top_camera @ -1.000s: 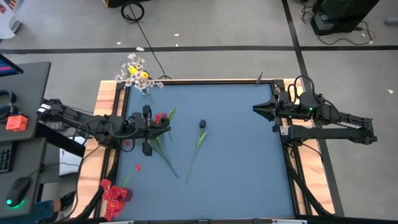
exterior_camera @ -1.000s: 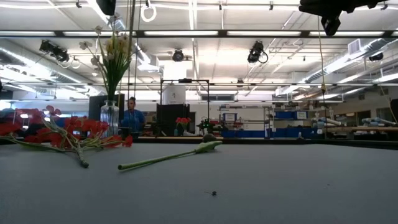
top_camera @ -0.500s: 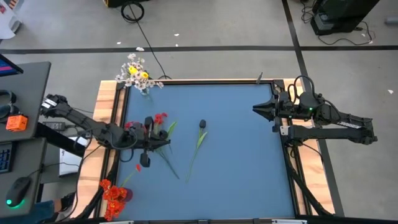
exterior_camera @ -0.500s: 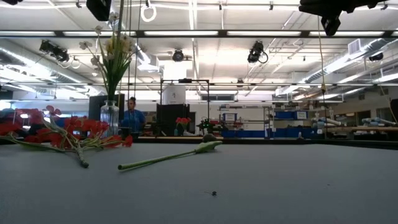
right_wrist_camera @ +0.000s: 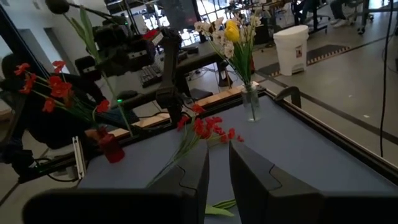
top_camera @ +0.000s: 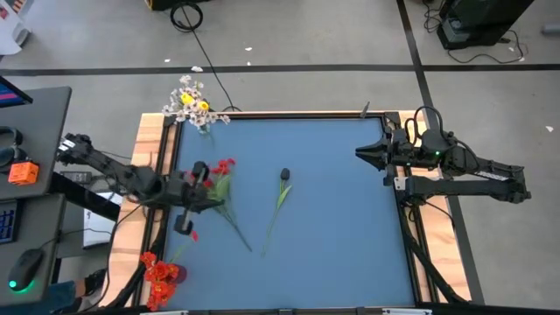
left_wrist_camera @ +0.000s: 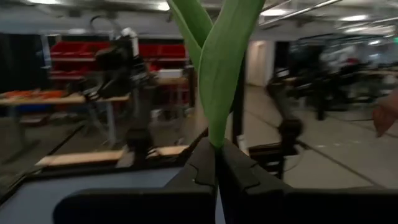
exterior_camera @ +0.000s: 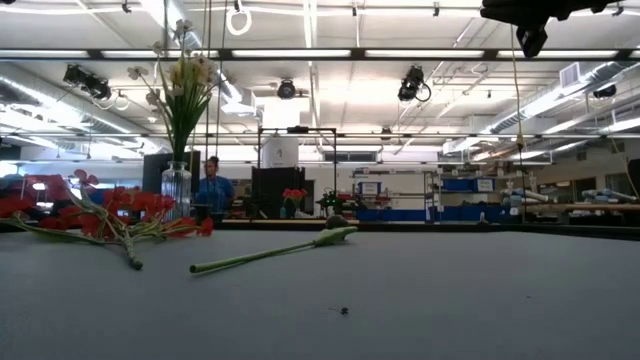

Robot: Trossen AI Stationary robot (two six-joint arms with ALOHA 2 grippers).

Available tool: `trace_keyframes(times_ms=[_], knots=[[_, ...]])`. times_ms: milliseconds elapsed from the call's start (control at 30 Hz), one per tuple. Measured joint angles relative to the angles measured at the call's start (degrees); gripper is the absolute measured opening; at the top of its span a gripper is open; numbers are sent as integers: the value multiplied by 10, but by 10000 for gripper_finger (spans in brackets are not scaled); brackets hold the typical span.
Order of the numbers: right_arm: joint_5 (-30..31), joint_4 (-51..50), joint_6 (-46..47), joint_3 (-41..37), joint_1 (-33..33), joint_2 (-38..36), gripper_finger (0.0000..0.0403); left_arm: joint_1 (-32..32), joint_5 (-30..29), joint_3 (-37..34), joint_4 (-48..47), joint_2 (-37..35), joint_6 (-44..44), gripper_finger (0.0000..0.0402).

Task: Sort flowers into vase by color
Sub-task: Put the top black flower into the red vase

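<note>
My left gripper [top_camera: 213, 186] [left_wrist_camera: 216, 165] hovers over the table's left part, shut on a green leafy flower stalk [left_wrist_camera: 217, 62]; I cannot tell which blossom the stalk bears. A red-blossomed sprig [top_camera: 226, 166] [exterior_camera: 130, 212] lies flat on the blue table beside it. A dark-budded flower [top_camera: 284, 175] [exterior_camera: 275, 255] lies flat near the middle. My right gripper [top_camera: 360, 153] [right_wrist_camera: 217, 171] waits high at the right edge, open with nothing between its fingers. My left gripper pinches the stalk where its green leaves begin [left_wrist_camera: 216, 142], between its two fingers. The fingers come in about level from the table's left. The leaves stand upright above the fingers, clear of the table. The fingers hide whatever hangs below.
A clear glass vase [top_camera: 194, 109] [right_wrist_camera: 250, 102] with white and yellow flowers stands at the far left corner. A red vase [top_camera: 159, 273] [right_wrist_camera: 109, 149] with red flowers stands at the near left corner. A red blossom leans out of the red vase on a green stem. A person [exterior_camera: 212, 190] is far behind.
My left gripper has drawn back toward the table's left edge and a little toward the near edge. It swung round as it went, and the green stalk went with it. Both flowers on the table have stayed where they were.
</note>
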Motion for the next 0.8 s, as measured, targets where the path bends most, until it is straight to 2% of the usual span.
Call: trace_keyframes(times_ms=[300, 533, 667, 800], knots=[[0, 1, 0, 0, 0, 0, 73, -51, 108, 0, -200, -120, -4, 5], [0, 1, 0, 0, 0, 0, 73, -98, 115, 0, -294, -196, 17, 5], [0, 1, 0, 0, 0, 0, 73, -115, 120, -18, -307, -236, 20, 5], [0, 1, 0, 0, 0, 0, 73, -132, 187, -52, -310, -264, -14, 5]])
